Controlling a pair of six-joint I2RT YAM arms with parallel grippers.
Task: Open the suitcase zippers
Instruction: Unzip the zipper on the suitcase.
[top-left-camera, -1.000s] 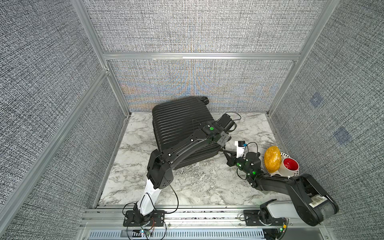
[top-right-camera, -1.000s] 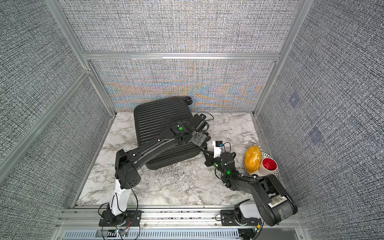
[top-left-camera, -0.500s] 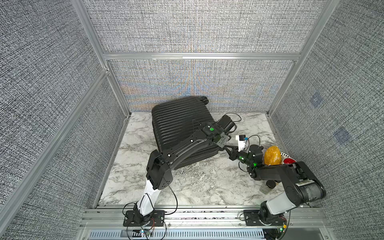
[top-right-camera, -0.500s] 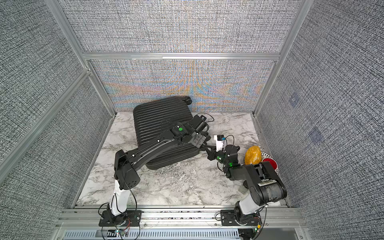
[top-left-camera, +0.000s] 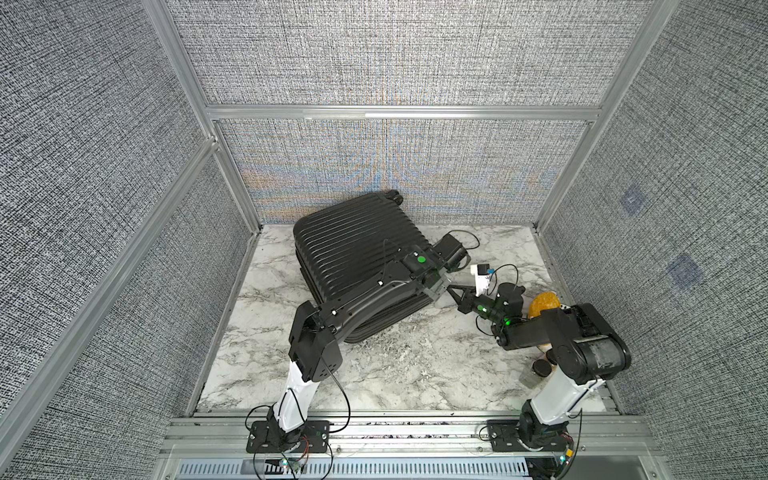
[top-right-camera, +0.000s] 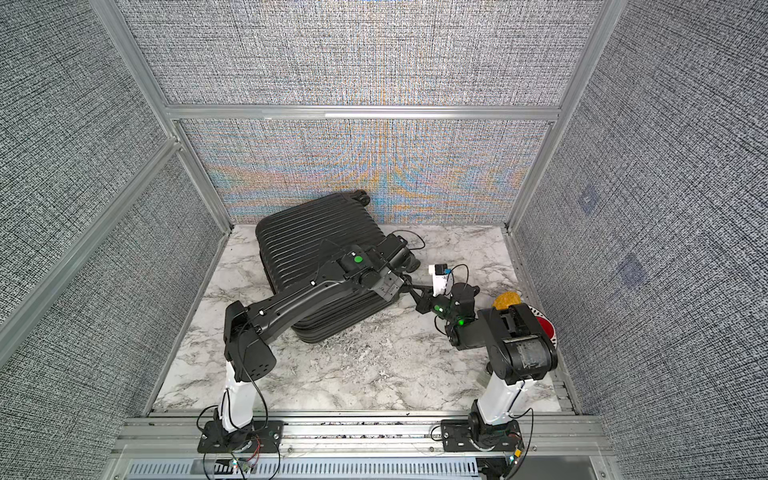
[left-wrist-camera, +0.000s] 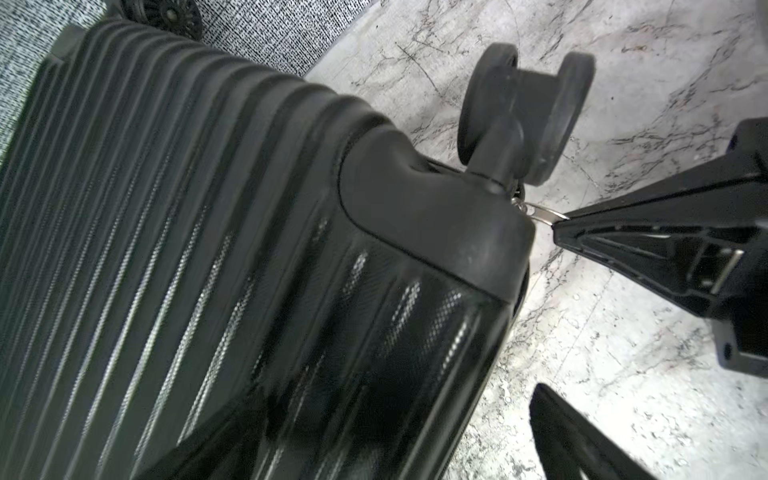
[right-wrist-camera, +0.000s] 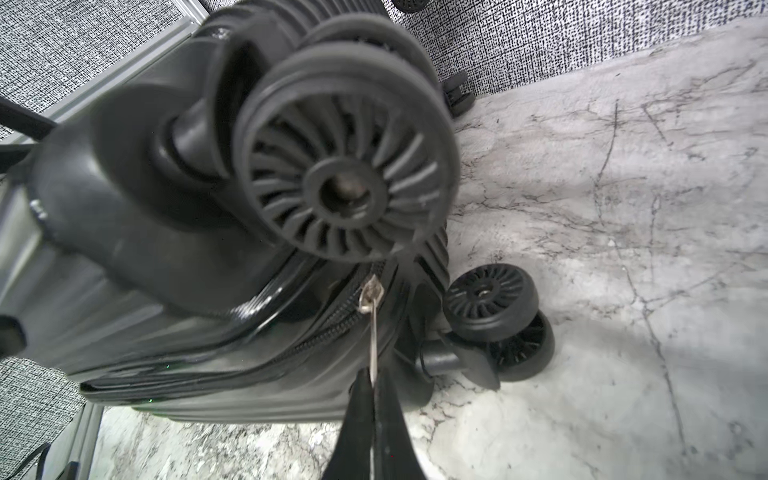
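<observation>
marble-patterned tabletop (top-left-camera: 395, 374), white with grey veins, sits in a booth of grey woven wall panels (top-left-camera: 395, 62) framed in aluminium. the suitcase (top-left-camera: 353, 245) lies flat at centre frame in both top views, close to the back wall. the top views hide its seam under the arms. the right wrist view shows the right gripper (right-wrist-camera: 374, 376) pinched shut on the silver zipper pull (right-wrist-camera: 371, 299) beside a wheel (right-wrist-camera: 349, 166) — the left gripper (top-left-camera: 437, 287) hangs spread wide over that corner, gripping nothing.
</observation>
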